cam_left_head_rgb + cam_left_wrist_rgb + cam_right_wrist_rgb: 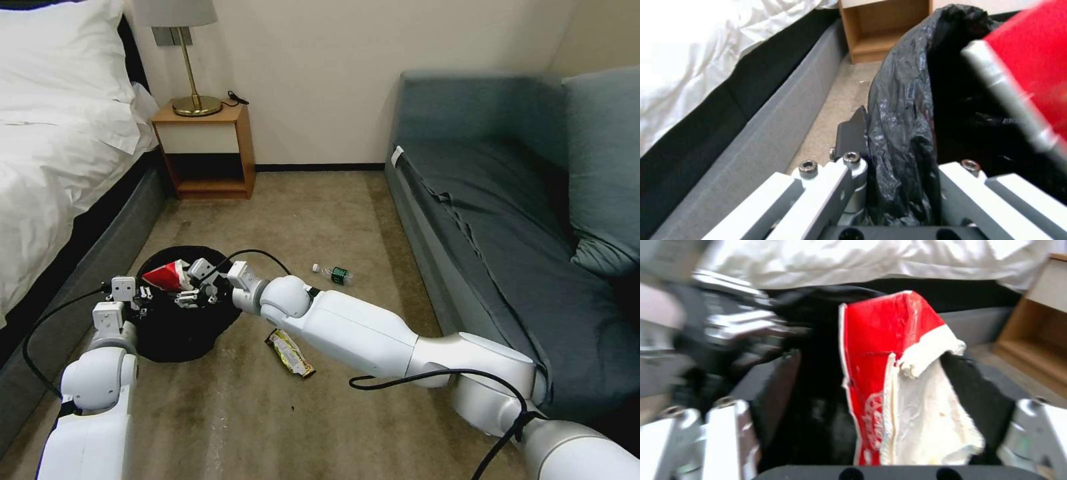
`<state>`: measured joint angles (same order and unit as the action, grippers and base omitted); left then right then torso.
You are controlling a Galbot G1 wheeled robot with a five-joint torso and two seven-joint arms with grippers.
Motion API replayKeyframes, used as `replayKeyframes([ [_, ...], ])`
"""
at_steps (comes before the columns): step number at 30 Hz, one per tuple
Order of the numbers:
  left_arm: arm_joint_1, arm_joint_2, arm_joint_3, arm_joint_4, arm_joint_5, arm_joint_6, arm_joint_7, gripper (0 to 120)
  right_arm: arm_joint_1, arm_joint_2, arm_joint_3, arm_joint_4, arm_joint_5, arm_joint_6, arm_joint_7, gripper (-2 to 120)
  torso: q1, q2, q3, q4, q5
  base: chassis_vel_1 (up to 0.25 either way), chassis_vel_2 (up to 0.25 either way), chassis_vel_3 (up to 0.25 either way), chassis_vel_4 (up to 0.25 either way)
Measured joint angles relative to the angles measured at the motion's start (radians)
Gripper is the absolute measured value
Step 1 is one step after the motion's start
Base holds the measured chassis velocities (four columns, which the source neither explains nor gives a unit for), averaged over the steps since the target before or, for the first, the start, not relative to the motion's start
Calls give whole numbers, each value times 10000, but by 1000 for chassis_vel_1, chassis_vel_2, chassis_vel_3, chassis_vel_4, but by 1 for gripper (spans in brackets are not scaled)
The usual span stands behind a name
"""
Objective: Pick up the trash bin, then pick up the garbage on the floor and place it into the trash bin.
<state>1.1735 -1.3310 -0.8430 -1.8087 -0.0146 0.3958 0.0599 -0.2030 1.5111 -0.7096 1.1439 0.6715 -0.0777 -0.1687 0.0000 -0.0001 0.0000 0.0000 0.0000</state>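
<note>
The floor is tan carpet (pixel 313 220) with darker worn patches. A bed (pixel 60 153) with white linen and a grey base runs along the robot's left; a wooden nightstand (pixel 207 150) carrying a brass lamp (pixel 190 60) stands against the far wall beside it. A grey-blue sofa (pixel 507 220) occupies the right side.

The trash bin (pixel 183 333), its black bag draped over the rim, is beside the bed base, at the left gripper (pixel 143 297). In the left wrist view the left gripper (pixel 902 186) is closed on the bagged rim of the bin (pixel 902 116), with one finger (pixel 853 133) outside the bag and the other side inside it.

The right arm reaches across from the robot's right, and the right gripper (pixel 190 290) is over the bin opening. It is releasing the red-and-white snack packet (pixel 165 277). In the right wrist view the packet (pixel 893 383) stands between the right gripper's fingers (pixel 729 433), which are spread wide on either side, long axis in line with them, red end pointing away from the wrist.

Two items lie on the carpet. The small clear bottle (pixel 335 273) lies on its side right of the bin, cap toward the bin. The gold-brown bar wrapper (pixel 290 353) lies nearer the robot, long axis diagonal.
</note>
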Motion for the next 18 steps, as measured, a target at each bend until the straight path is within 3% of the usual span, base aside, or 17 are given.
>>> replayKeyframes([
  [1,4,51,-155,-4,-83,6,3,5,-4,-104,280,-120,-13,-75,4,94,0,0,0,0,0,0,0,0,0],
  [4,61,135,-290,-28,-161,9,3,5,-24,-256,655,-185,-14,-198,5,99,0,0,0,-1,1,0,0,0,0],
  [18,196,144,-522,-191,-346,-6,-16,5,-625,-1137,1558,-278,-288,-328,-137,100,0,2,0,0,2,0,0,0,0],
])
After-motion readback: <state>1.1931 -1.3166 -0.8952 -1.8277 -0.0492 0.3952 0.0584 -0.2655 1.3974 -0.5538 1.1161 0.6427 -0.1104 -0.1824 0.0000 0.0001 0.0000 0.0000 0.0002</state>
